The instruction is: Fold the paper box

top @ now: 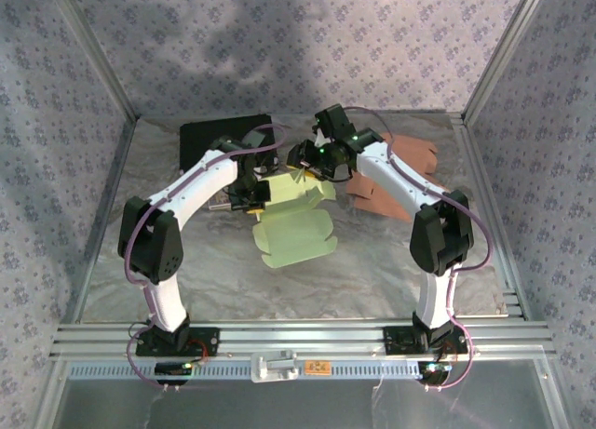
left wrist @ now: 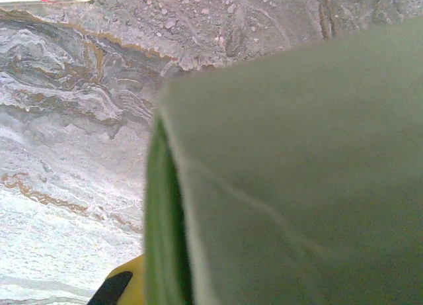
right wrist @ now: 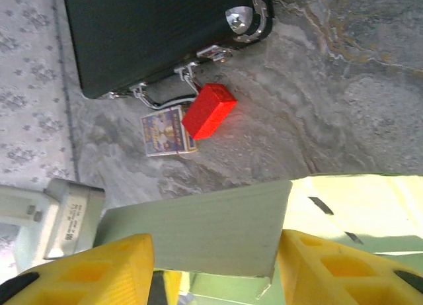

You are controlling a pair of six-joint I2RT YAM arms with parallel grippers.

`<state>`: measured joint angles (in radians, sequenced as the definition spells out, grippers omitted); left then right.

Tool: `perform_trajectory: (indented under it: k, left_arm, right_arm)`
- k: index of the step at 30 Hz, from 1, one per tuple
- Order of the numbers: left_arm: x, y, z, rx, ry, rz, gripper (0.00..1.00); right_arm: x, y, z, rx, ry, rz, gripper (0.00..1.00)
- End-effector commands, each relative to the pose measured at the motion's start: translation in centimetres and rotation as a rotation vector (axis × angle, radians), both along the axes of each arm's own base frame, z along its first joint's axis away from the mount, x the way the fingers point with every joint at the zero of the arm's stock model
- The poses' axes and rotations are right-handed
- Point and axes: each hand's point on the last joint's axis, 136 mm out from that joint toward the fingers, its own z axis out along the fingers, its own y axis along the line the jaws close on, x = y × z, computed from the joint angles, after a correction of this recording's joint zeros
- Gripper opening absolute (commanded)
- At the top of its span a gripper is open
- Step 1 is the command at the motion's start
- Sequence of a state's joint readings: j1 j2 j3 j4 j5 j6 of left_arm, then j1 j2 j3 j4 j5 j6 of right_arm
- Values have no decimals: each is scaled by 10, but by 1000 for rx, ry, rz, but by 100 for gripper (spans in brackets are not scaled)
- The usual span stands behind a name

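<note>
The paper box (top: 296, 232) lies in the middle of the marbled surface (top: 372, 280). It is pale green, with its near panel flat, and is not yet folded into shape. The left claw (top: 245, 196) sits at its left edge. That wrist's view shows creased green paper beside one yellow finger (left wrist: 120, 286), so I cannot tell how wide this claw stands; it likely steadies that side. At the far edge the right claw (top: 312, 161) stands half open, with a raised flap (right wrist: 198, 232) spanning the gap, apparently unpinched, probably so it can be tipped over its crease. Beyond lie a black case (top: 212, 139), a red block (right wrist: 209, 110) and brown cardboard (top: 400, 168).
</note>
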<state>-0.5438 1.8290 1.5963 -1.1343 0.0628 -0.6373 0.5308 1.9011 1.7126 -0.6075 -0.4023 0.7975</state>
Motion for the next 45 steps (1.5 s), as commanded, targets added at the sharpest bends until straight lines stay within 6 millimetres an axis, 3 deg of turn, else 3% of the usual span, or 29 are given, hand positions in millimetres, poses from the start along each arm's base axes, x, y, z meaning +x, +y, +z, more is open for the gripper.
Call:
perform_trajectory:
  k: [1,7,13,21,27,32,36,38,43,45]
  left_arm:
    - [2,-6,8,-22,0,-29,0]
    - [2,-7,8,-28,0,-28,0]
    - [3,-9,6,-34,6,-31,0]
    - [4,-12,7,-42,12,-39,0]
    - [4,-14,8,-55,13,-40,0]
    - [5,-17,8,-67,13,-44,0]
    - [7,-17,9,-101,10,-33,0]
    - [10,-19,10,-155,10,-38,0]
    - [20,-29,26,-330,-7,-115,0]
    - [25,-30,33,-384,-16,-150,0]
  right_arm:
    - [-3,1,12,78,6,-6,53]
    - [-29,-50,8,-26,-41,-60,53]
    - [-59,-69,-23,-95,-7,-61,54]
    - [-51,-62,-49,-143,-1,-25,52]
    - [-40,-40,-43,-119,-27,26,43]
    - [-41,-21,-26,-63,-60,77,37]
    - [-48,-23,-17,-26,-51,120,40]
    - [-49,-33,2,15,-73,129,43]
    - [-40,-79,91,182,-237,130,51]
    - [-33,-99,113,202,-283,98,51]
